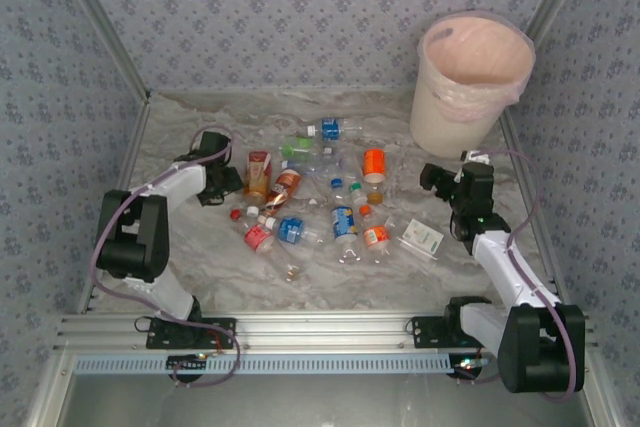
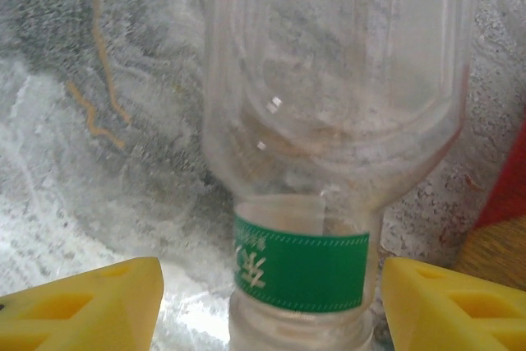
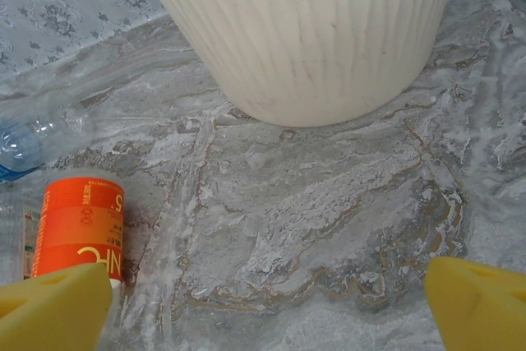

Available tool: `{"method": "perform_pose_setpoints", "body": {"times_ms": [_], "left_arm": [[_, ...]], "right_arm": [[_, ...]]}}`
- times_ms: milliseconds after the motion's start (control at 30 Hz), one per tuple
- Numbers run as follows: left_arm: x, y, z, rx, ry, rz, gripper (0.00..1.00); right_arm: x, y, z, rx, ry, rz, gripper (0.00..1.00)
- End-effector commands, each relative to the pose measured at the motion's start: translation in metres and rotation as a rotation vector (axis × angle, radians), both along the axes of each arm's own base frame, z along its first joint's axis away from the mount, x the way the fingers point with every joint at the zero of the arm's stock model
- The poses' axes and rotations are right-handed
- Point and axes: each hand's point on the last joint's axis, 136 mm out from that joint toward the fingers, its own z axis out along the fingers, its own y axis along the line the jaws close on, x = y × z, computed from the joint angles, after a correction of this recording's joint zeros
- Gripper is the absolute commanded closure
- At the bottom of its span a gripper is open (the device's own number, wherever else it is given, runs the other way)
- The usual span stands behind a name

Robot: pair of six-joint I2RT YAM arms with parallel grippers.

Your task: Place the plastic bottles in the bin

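Note:
A clear plastic bottle (image 2: 329,80) with a green band round its neck lies on the marbled table, neck toward my left gripper (image 2: 271,289). The yellow fingers (image 2: 82,306) stand open on either side of the neck, the right one close to it, the left one with a gap. In the top view the left gripper (image 1: 224,185) is at the left edge of a heap of bottles (image 1: 320,197). My right gripper (image 3: 271,302) is open over bare table, an orange-labelled bottle (image 3: 80,232) beside its left finger. The cream bin (image 1: 440,112) stands at the back right, its wall (image 3: 304,30) just ahead of the right gripper (image 1: 434,178).
A red and yellow label (image 2: 503,228) shows right of the clear bottle. A clear bottle with a white and green label (image 1: 422,239) lies near the right arm. A clear bottle with a blue label (image 3: 25,141) lies left of the bin. Patterned walls enclose the table on three sides.

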Motion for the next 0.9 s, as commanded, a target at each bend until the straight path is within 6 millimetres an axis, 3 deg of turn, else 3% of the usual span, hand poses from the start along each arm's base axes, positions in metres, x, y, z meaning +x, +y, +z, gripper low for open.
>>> {"method": "perform_pose_setpoints", "body": {"times_ms": [0,200,433,533,700,867], "left_arm": [[0.014,-0.001,-0.003,-0.009,-0.031,-0.033,0.32],[0.017,0.003,-0.011,-0.017,-0.034,-0.05,0.44],[0.014,0.002,0.002,-0.013,-0.075,-0.091,0.64],[0.008,0.008,0.026,0.007,-0.128,-0.082,0.65],[-0.008,0.01,0.083,0.008,-0.25,-0.074,0.68],[-0.025,-0.032,0.137,-0.036,-0.366,-0.219,0.68]], "right_arm": [[-0.002,0.004,0.001,-0.017,0.005,0.02,0.0],[-0.002,0.007,0.004,-0.026,-0.001,0.028,0.0],[-0.001,0.013,0.012,-0.036,-0.009,0.037,0.0],[-0.003,0.026,0.018,-0.016,-0.004,0.08,0.0],[-0.008,0.052,0.027,0.074,-0.013,0.148,0.0],[-0.009,0.077,0.048,0.191,-0.064,0.194,0.0]]}}
